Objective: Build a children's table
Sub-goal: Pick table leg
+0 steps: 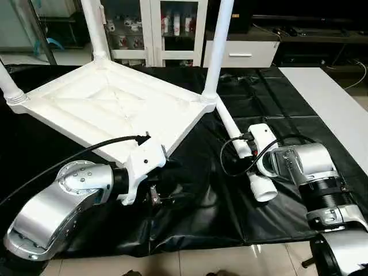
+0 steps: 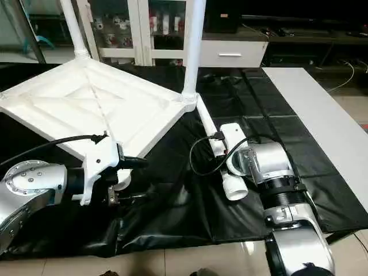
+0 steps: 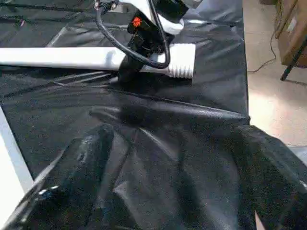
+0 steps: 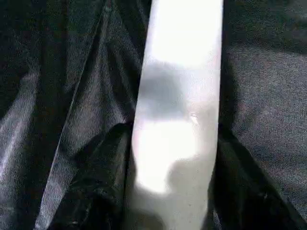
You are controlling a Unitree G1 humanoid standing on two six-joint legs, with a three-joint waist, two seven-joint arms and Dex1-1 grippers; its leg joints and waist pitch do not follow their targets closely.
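Observation:
The white tabletop (image 1: pixel 115 103) lies upside down on the black cover, ribbed underside up. Three white legs stand in its corner sockets: one on the right (image 1: pixel 215 46), one at the back (image 1: pixel 95 29) and one on the left (image 1: pixel 8 83). Another leg (image 1: pixel 233 123) lies loose on the cover to the right of the tabletop, its threaded end (image 3: pixel 182 60) towards me. My right gripper (image 1: pixel 248 155) is shut on this leg, with a black finger (image 4: pixel 96 172) pressed against each side. My left gripper (image 3: pixel 175 143) is open and empty, low over the cover beside the tabletop's near corner.
The black cover (image 1: pixel 201 213) is wrinkled and ends at the tiled floor (image 1: pixel 201 261) in front. A white glass-door cabinet (image 1: pixel 155 29) and a white drawer unit (image 1: pixel 241 54) stand behind. A pale surface (image 1: pixel 333 109) borders the cover on the right.

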